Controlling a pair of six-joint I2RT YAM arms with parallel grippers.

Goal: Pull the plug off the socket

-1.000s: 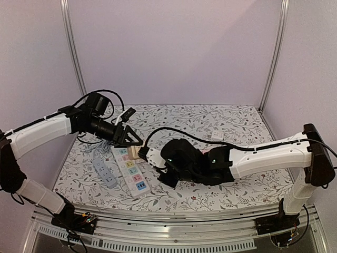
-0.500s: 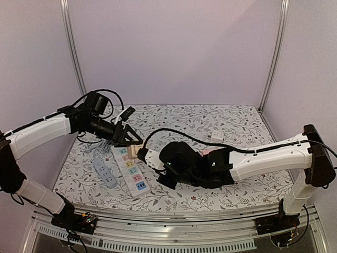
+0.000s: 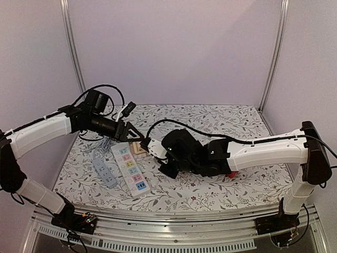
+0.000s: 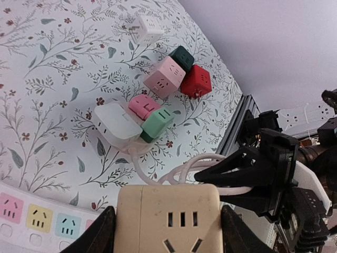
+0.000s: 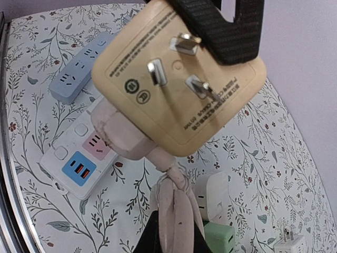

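The pale plug [image 5: 124, 132] is seated in one side of the beige cube socket [image 5: 179, 74], touching it with no gap to see. Its cable [image 5: 174, 205] goes down into the right gripper [image 5: 174, 240], which is pressed together on the cable. The left gripper [image 4: 168, 221] is clamped on two sides of the cube socket and holds it in the air, three prongs bare, near the far end of the white power strip [image 3: 131, 169]. A blue strip [image 3: 104, 173] lies beside on the flowered table [image 3: 210, 118].
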